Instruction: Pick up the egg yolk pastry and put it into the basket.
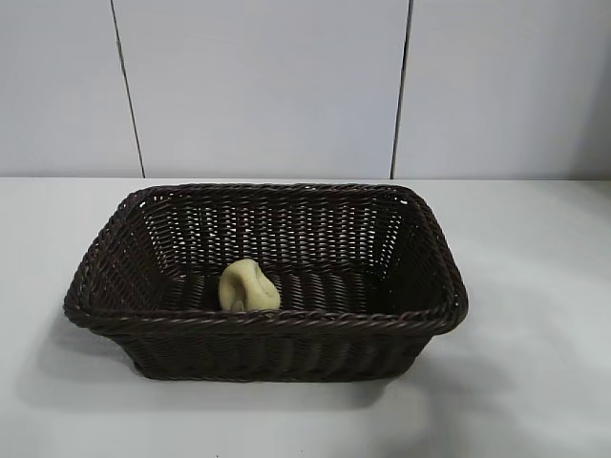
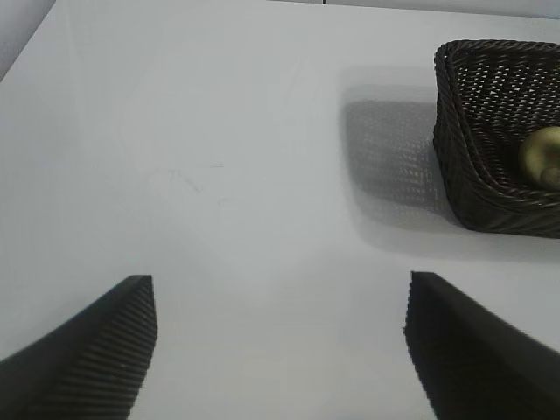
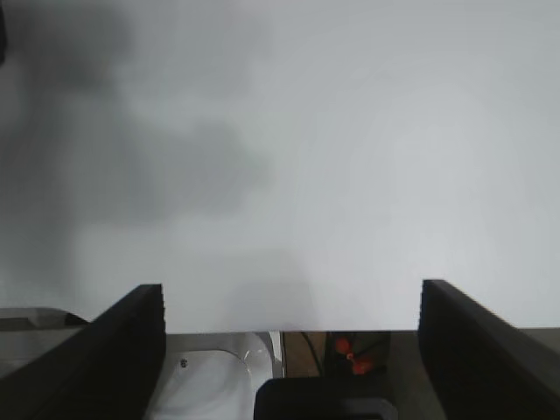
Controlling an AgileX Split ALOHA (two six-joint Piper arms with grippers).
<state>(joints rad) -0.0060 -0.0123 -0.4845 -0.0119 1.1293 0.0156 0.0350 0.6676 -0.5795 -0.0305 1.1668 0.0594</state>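
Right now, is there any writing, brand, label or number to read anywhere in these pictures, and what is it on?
None: no view shows any text.
The basket is plain woven wicker, with no tag in sight.
The egg yolk pastry inside it bears no mark.
The table and the wall behind are blank.

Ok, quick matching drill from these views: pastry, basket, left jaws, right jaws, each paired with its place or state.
Things:
1. egg yolk pastry
2. basket
3. left gripper
4. right gripper

Places or states:
A. dark woven wicker, standing on the white table
B. jaws open and empty, over the table's edge
C. lying inside the basket, near its front wall
D. jaws open and empty, over bare table with the basket off to one side

Pairs: 1-C, 2-A, 3-D, 4-B
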